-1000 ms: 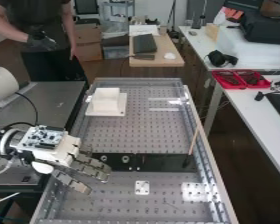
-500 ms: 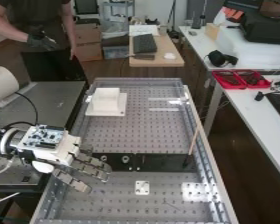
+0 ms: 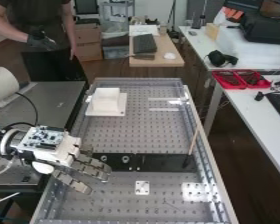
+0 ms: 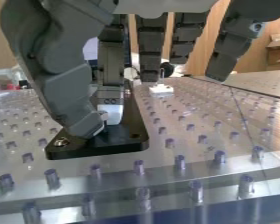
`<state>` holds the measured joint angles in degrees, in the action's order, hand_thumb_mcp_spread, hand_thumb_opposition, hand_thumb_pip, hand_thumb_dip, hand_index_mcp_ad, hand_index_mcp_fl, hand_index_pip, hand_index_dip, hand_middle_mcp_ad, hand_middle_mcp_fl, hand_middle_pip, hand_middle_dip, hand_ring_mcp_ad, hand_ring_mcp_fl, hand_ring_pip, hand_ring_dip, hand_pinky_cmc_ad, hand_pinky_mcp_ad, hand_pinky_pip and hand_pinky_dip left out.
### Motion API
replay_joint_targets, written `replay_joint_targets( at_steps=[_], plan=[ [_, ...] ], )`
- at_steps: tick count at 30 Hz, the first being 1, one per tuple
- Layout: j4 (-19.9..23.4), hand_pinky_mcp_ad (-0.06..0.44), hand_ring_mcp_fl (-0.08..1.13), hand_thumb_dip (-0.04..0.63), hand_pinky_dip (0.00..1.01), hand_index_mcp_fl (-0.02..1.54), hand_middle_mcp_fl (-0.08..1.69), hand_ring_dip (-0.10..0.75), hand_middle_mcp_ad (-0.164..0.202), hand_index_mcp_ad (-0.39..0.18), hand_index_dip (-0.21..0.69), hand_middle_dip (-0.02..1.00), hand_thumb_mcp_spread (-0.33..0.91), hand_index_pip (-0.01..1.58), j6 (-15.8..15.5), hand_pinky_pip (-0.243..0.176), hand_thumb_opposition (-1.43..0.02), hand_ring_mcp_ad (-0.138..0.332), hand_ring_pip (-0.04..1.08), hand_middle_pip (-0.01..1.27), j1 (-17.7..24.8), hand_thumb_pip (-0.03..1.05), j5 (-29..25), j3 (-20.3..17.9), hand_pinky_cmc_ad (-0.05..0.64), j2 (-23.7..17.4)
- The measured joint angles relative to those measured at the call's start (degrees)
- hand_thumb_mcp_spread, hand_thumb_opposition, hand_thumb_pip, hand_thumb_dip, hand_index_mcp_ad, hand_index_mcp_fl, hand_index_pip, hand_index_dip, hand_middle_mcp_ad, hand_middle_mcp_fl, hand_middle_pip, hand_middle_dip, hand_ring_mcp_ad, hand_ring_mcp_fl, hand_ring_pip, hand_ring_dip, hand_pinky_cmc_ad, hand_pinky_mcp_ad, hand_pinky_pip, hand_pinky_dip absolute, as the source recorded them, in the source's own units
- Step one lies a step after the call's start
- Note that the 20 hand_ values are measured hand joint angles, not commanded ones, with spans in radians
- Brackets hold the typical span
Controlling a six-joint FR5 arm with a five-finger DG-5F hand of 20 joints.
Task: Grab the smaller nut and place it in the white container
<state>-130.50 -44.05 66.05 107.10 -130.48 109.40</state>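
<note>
Hand point(image 3: 61, 151): in the high view, no visible change of pose relative to the earliest picture, one second before; any displacement is too small for it or its direction to be told with certainty.
Circuit board point(image 3: 44, 137): carried on the back of the hand, and with no visible displacement, like the hand; whether there is any faint shift or small turn cannot be told.
Interval: no difference is found between the earliest picture and the one taken half a second before now; from that picture to the present one, any displacement is too small to tell.
</note>
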Motion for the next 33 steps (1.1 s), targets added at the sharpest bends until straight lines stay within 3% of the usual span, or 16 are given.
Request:
replay_joint_targets(
  at_steps=[24, 33],
  plan=[
    [-0.3, 0.278, 0.01, 0.269, 0.33, 0.23, 0.22, 0.126, 0.059, -0.152, 0.134, 0.24, 0.45, 1.55, -0.1, 0.000, -0.89, 0.101, 0.09, 0.13, -0.2, 0.68, 1.0, 0.5, 0.354, -1.1],
    [-2.7, 0.278, 0.01, 0.269, 0.33, 0.23, 0.25, 0.126, 0.059, -0.152, 0.134, 0.24, 0.45, 1.55, -0.5, 0.002, -0.89, 0.099, 0.09, 0.13, 0.8, 0.68, 1.8, 1.1, 0.354, -4.4]
  ],
)
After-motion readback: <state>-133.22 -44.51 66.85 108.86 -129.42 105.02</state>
